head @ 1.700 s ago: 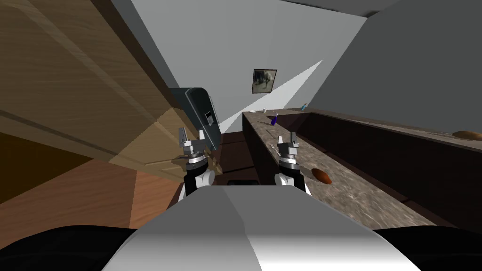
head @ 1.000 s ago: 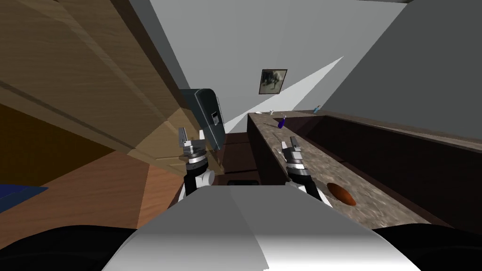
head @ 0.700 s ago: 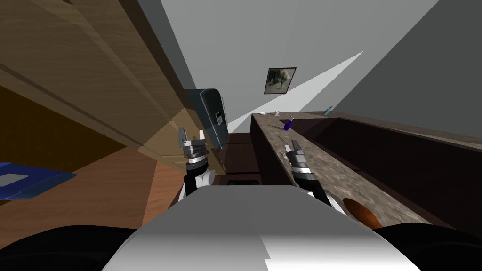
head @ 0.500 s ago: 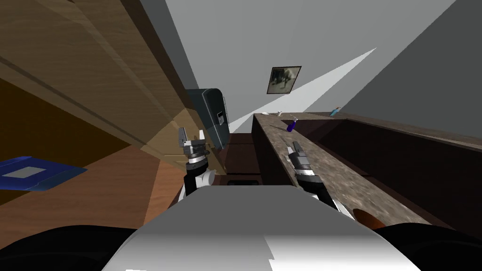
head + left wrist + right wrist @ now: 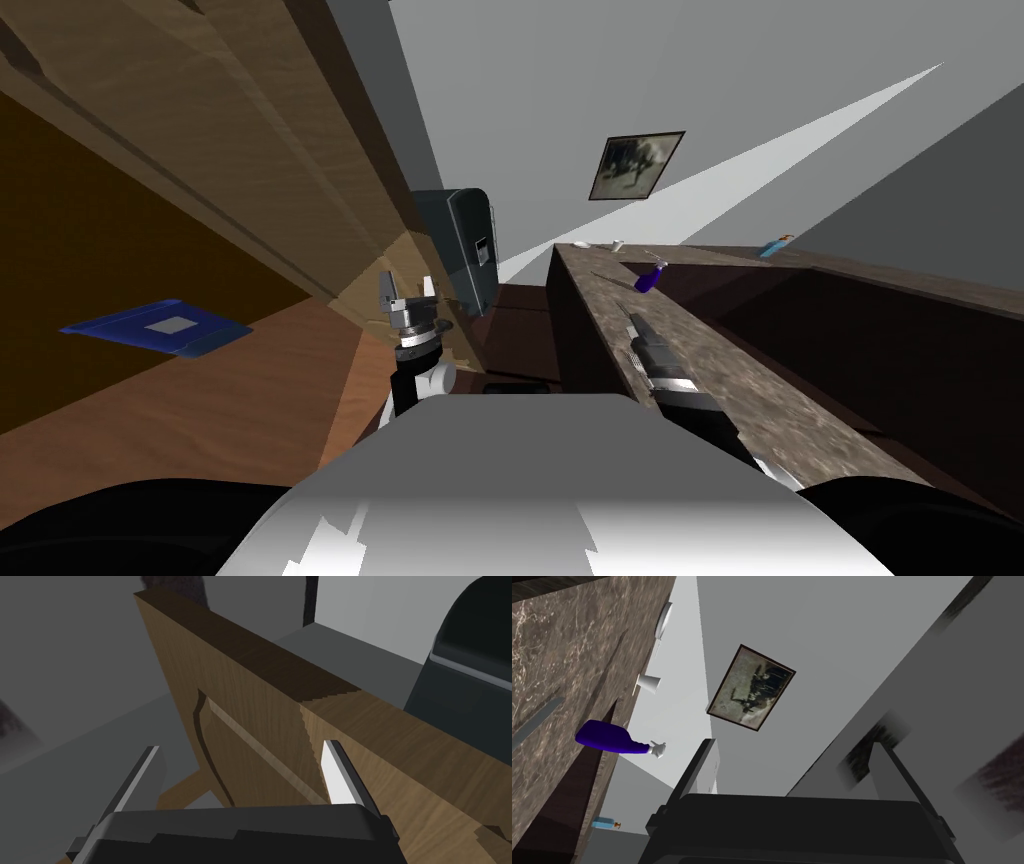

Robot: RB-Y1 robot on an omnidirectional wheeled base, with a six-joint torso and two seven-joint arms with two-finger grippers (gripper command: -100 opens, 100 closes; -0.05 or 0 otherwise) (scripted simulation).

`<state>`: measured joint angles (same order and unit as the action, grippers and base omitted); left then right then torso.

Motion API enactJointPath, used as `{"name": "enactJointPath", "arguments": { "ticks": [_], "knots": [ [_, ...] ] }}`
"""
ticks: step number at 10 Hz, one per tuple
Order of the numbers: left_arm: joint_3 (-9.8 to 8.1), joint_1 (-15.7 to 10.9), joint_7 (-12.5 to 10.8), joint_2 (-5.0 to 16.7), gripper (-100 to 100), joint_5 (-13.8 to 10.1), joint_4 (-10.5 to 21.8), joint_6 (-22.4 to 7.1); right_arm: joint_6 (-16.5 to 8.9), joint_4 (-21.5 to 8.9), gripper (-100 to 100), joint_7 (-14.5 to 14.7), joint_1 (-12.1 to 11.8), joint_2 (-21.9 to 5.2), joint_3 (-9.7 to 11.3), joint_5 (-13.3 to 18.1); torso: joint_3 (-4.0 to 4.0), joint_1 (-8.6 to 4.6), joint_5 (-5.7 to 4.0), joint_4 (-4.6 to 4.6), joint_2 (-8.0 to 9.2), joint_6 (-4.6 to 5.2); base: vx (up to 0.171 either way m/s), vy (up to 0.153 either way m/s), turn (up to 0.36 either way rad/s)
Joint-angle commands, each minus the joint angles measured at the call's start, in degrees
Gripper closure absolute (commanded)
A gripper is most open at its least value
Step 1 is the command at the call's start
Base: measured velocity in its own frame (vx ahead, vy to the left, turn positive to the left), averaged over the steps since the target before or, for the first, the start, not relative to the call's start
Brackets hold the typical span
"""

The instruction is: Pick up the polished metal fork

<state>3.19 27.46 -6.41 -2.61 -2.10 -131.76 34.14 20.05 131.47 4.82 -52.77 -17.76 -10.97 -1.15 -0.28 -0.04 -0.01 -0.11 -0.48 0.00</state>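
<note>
A long stone-patterned counter (image 5: 700, 370) runs ahead on my right. My right gripper (image 5: 634, 322) reaches out low over it, and its fingers stand open (image 5: 797, 766) with nothing between them. A thin grey utensil (image 5: 536, 722) lies flat on the counter beyond the gripper, short of a purple spray bottle (image 5: 612, 739); I cannot tell whether it is the fork. In the head view it is a faint line (image 5: 603, 276). My left gripper (image 5: 408, 290) is open and held up in front of a wooden cabinet door (image 5: 260, 726).
A white cup (image 5: 648, 682) and a white dish (image 5: 664, 618) stand at the counter's far end. A blue bottle (image 5: 777, 245) sits on the farther ledge. A dark grey bin-like unit (image 5: 465, 250) stands by the wooden cabinets (image 5: 250, 150). A blue flat object (image 5: 160, 328) lies on the floor to the left.
I have turned and moved forward along the counter. My right arm has stretched out over it. The brown round object has left the view and the blue flat object has come in.
</note>
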Motion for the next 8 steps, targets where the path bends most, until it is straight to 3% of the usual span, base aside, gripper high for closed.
{"name": "enactJointPath", "arguments": {
  "ticks": [1, 4, 5, 7, 8],
  "knots": [
    [0.00, 0.00, 0.00, 0.00, 0, 0.00, 0.00, 0.00, -0.86, 0.56, -100, 0.26, -1.79, -0.79, -1.06, -0.02, 0.00, 0.00, 0.00, 0.00, 0.00, 0.00, 0.080, -0.018, 0.041],
    [0.00, 0.00, 0.00, 0.00, 0, 0.00, 0.00, 0.00, -3.33, 1.06, -100, 2.63, -7.38, -3.81, -3.64, 0.75, 0.07, 0.09, 0.02, 0.03, 0.13, -0.01, 0.094, -0.019, 0.174],
    [0.00, 0.00, 0.00, 0.00, 0, 0.00, 0.00, 0.00, -3.33, 1.06, -100, 2.63, -7.89, -3.81, -3.64, 0.75, 0.04, 0.01, 0.00, 0.02, 0.07, 0.01, 0.077, -0.032, 0.044],
    [0.00, 0.00, 0.00, 0.00, 0, 0.00, 0.00, 0.00, -5.13, 0.99, -100, 4.48, -11.73, -6.28, -4.76, 1.16, 0.12, 0.07, 0.01, 0.05, 0.22, 0.01, 0.068, -0.026, 0.119],
    [0.00, 0.00, 0.00, 0.00, 0, 0.00, 0.00, 0.00, -5.13, 0.99, -100, 4.48, -12.04, -6.28, -4.76, 1.16, 0.11, 0.02, 0.00, 0.04, 0.19, 0.01, 0.065, -0.039, 0.042]
  ]
}}
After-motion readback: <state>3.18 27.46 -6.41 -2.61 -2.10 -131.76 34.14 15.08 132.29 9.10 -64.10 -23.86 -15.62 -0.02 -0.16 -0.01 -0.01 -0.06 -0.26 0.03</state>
